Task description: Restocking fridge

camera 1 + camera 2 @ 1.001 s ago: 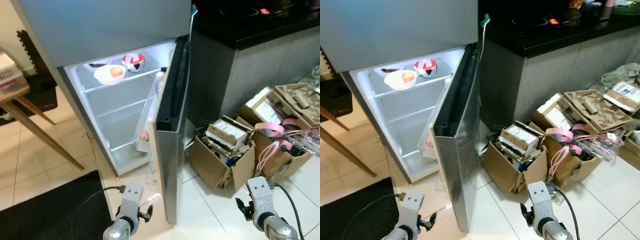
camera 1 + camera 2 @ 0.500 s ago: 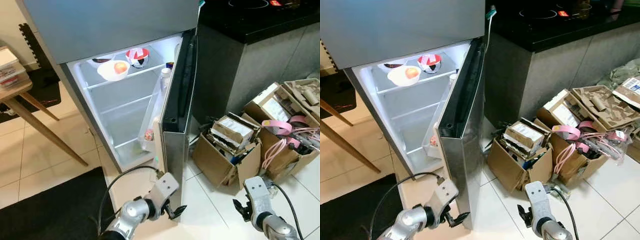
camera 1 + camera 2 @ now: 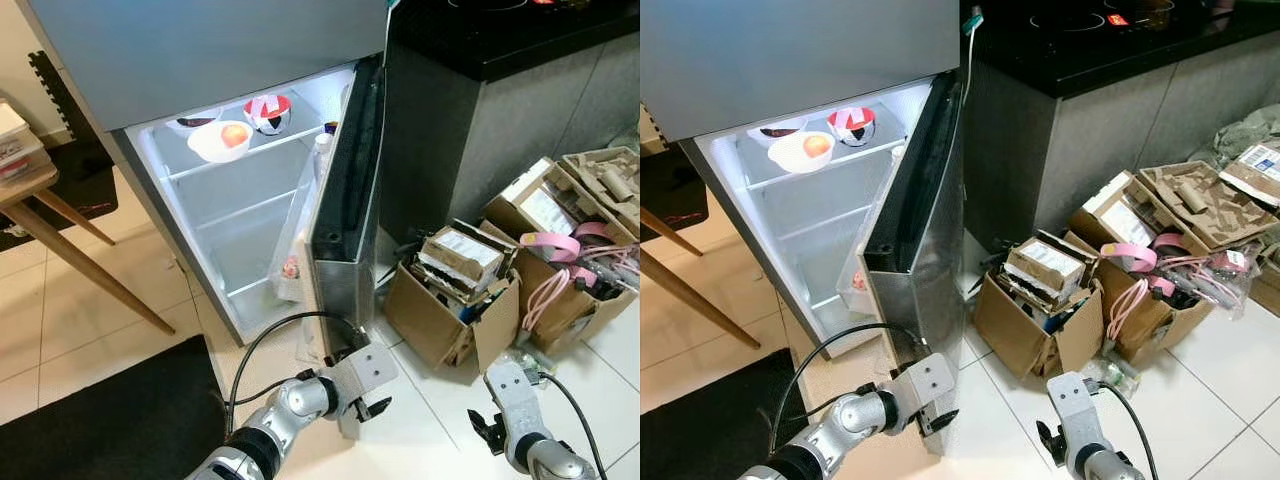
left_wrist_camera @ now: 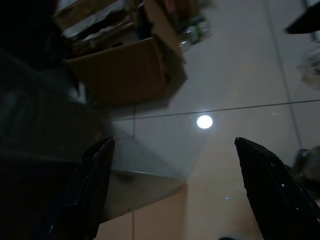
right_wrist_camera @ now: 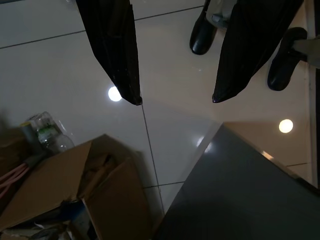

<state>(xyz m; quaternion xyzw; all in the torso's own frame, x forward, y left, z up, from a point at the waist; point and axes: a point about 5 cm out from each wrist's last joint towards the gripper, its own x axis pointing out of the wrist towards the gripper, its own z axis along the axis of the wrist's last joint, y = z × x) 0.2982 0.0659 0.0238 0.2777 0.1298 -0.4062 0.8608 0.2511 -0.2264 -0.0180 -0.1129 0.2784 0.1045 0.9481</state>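
The fridge (image 3: 230, 60) stands with its lower steel door (image 3: 345, 235) swung open towards me, seen edge-on. On the lit top shelf sit a white bowl with an orange fruit (image 3: 221, 141) and a red-and-white bowl (image 3: 267, 112). A bottle (image 3: 320, 152) stands in the door rack. My left gripper (image 3: 372, 406) is low at the door's bottom outer corner, open; in the left wrist view its fingers (image 4: 97, 185) straddle that grey corner (image 4: 140, 172). My right gripper (image 3: 490, 432) hangs open over the floor tiles near the boxes, its fingers (image 5: 112, 50) holding nothing.
Open cardboard boxes (image 3: 450, 305) full of clutter and pink straps (image 3: 555, 262) crowd the floor right of the door, below a black counter (image 3: 500, 40). A plastic bottle (image 5: 47, 134) lies by a box. A black mat (image 3: 100, 420) and a wooden table leg (image 3: 90, 275) are at the left.
My left arm has swung forward and to the right, from beside the mat to the bottom corner of the fridge door. The right arm has hardly moved. The camera shifted slightly.
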